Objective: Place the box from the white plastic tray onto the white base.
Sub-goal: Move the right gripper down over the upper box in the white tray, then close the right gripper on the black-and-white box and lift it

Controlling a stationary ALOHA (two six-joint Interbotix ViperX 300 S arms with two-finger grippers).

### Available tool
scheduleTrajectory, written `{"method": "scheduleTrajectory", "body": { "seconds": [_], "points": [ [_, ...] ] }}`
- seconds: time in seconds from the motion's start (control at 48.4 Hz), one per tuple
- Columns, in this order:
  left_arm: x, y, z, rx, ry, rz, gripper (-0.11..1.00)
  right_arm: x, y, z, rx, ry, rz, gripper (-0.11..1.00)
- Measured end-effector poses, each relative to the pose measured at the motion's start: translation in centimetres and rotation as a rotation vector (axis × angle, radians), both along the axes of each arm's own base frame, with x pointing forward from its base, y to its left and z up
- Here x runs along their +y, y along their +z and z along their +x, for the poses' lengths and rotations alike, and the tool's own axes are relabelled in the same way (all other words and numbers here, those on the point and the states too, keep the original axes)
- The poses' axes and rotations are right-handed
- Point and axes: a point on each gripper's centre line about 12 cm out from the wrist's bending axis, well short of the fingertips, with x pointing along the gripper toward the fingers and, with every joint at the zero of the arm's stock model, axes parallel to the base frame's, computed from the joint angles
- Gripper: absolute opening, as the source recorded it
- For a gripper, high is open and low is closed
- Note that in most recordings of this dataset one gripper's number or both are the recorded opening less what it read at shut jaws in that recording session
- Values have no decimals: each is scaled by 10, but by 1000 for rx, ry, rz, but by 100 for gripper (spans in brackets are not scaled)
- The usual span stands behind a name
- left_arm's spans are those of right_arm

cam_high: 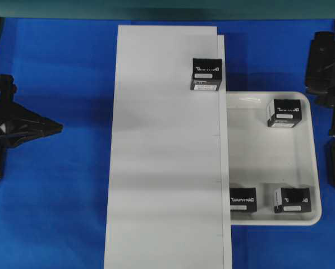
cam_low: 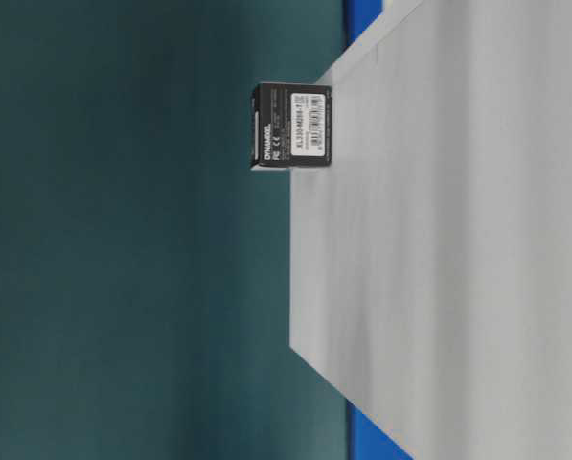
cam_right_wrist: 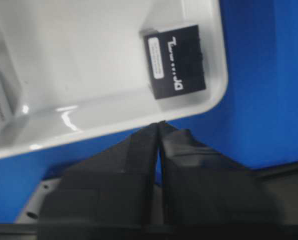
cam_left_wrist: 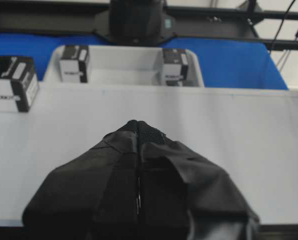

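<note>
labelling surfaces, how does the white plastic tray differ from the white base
The white plastic tray is glossy with a raised rim and rounded corners; the white base is a flat matte board with square corners. The tray is shorter and holds three black boxes; the base is longer and carries one. Both are white, on the blue table.

Overhead exterior view: looks straight down on the blue table (cam_high: 55, 196), taking in most of the white base (cam_high: 164, 168) and the white plastic tray (cam_high: 302, 162) from well above.

Table-level exterior view: set low and close, picture turned on its side, looking along the white base (cam_low: 458, 240) toward one box (cam_low: 292, 125), also seen from overhead (cam_high: 206, 74).

Left wrist-mounted view: looks level past the left gripper (cam_left_wrist: 139, 124), across the base to the tray (cam_left_wrist: 124, 67).

Right wrist-mounted view: close, looking down past the right gripper (cam_right_wrist: 158, 125) at a tray corner (cam_right_wrist: 216, 95).
</note>
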Motion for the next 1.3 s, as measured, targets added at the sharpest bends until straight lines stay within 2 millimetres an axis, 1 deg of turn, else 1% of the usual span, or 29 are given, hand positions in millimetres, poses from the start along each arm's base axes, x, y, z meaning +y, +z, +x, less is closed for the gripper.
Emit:
{"method": "scheduleTrajectory", "body": {
  "seconds": [0.103,0.145,0.165,0.227,0.289,0.351,0.517,0.785,1.302],
  "points": [
    [0,0,0,0,0,0,-7,-5,-8,4,33,43,-6,44],
    [0,0,0,0,0,2,-7,-7,-14,5,52,51,-4,56],
    [0,0,0,0,-2,0,-7,-8,-18,6,62,54,-2,64],
    [0,1,0,-2,0,0,-7,-10,-28,8,80,69,1,81],
    [0,1,0,-2,0,2,-7,-11,-38,10,85,69,4,93],
    [0,1,0,-3,0,0,-7,-12,-47,12,85,72,4,99],
    [0,1,0,-3,-2,0,-7,-15,-63,13,76,70,-1,100],
    [0,0,1,3,0,0,-7,-20,-82,16,52,59,-10,100],
    [0,-2,3,12,-2,2,-7,-36,-122,23,100,78,-1,100]
  ]
}}
